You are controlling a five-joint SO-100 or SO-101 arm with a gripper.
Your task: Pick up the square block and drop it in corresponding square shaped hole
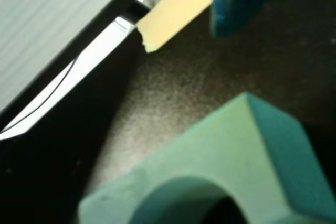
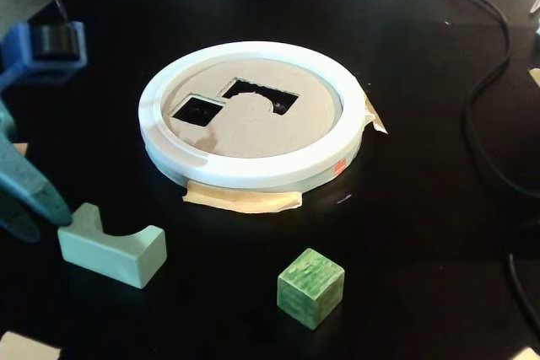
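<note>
Currently the pincer (image 2: 34,208) hangs at the fixed view's left edge beside the arch block (image 2: 111,246), spread unclear. Square block (image 2: 310,287) sits free on the worktop (image 2: 422,233); swing right, straddle 2 flat faces squarely.

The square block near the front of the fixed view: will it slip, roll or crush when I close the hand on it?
The square block looks like solid wood with streaky grain, so probably rigid, not crushable. Its flat faces rest squarely on the black table, so it should slide rather than roll if nudged. Parallel sides suit a two-finger pinch, though a painted surface might be slightly slick.
</note>
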